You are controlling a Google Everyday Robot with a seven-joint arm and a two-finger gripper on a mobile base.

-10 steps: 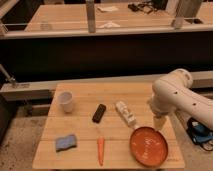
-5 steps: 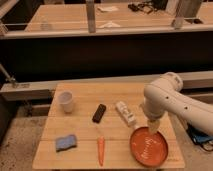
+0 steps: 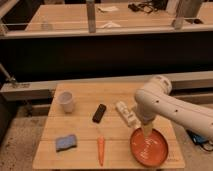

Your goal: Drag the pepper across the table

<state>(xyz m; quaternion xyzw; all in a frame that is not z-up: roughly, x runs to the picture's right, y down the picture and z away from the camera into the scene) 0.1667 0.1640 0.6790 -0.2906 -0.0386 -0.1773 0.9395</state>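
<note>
The robot's gripper (image 3: 146, 134) is hanging at the end of the big white arm (image 3: 165, 107), which is reaching in from the right side. The gripper is pointing down, right over the round orange pan (image 3: 161, 150). Its fingers are spread wide and are holding nothing. The pan is sitting near the front right corner of the light wooden desk (image 3: 82, 125) with the plank lines.

Just behind the gripper, the pan's white handle (image 3: 126, 113) is sticking out at a slant. To the left of that, a black bar (image 3: 99, 113) is lying near the middle of the desk.

The small, thin orange pepper (image 3: 100, 150), which is looking a lot like a carrot, is lying near the front edge of the desk. It is to the left of the pan and in front of the black bar, apart from both. Nothing is touching it.

Farther left, a blue sponge (image 3: 66, 143) is lying near the front left corner. A white cup (image 3: 66, 101) is standing upright near the back left corner.

A long wooden bench (image 3: 65, 17) is showing far behind the rail
</note>
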